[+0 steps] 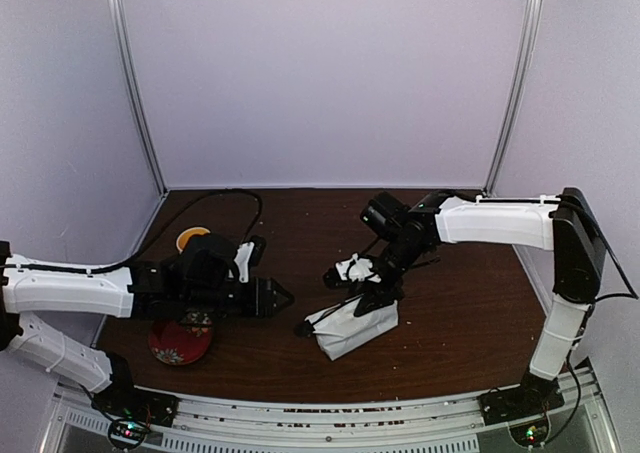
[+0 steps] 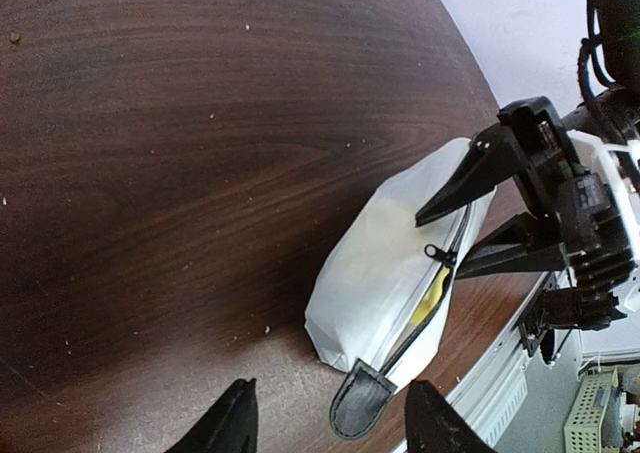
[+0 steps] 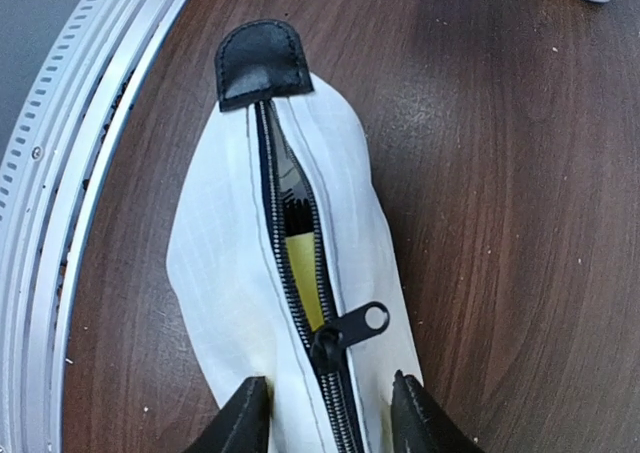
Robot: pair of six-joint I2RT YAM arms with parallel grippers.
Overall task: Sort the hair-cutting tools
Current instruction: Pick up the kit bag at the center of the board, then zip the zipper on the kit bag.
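Pinches white fabric pouch with black zipper (image 3: 230,273) between right fingers (image 3: 245,418) on dark wooden desk (image 3: 500,223); shows slim black comb (image 3: 298,213) inside open zip, just ahead of those fingers, beyond yellow sponge block (image 3: 303,273); holds left fingers (image 2: 235,428) apart, empty, facing black tab (image 2: 358,398).

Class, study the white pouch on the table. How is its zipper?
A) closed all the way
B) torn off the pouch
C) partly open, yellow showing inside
C: in the right wrist view the pouch has its zipper parted, with something yellow in the gap.
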